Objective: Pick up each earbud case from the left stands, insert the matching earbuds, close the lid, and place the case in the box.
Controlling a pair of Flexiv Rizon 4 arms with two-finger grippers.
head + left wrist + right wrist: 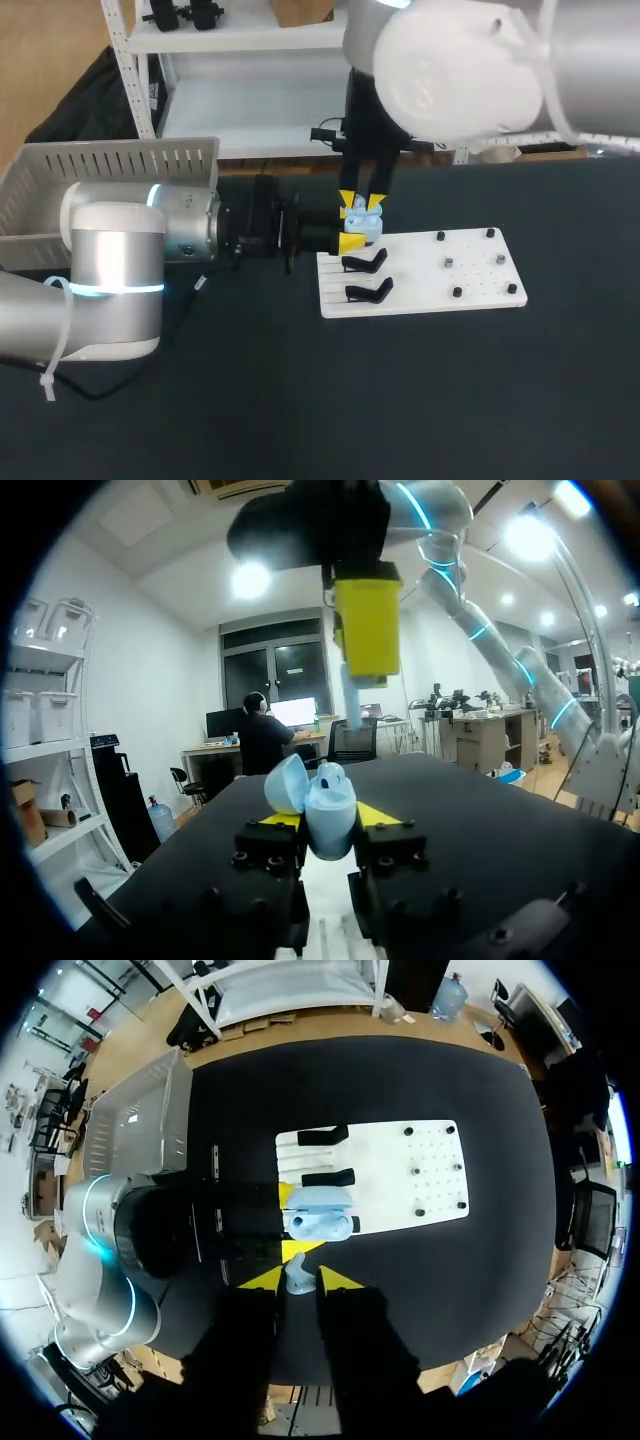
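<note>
Box (110,165) of grey plastic stands on the black counter (450,400), well to the left of the white board (425,285). At the left edge of the board, the left end effector (328,825) is closed on the light-blue earbud case (362,227), whose lid is open. Directly above the case, the right end effector (362,203) pinches a pale earbud (297,1282) between its fingers.

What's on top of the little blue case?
The right gripper is right above the open case, pinching a pale earbud. The left gripper grips the case from both sides. I can't see whether anything is already inside.
</note>
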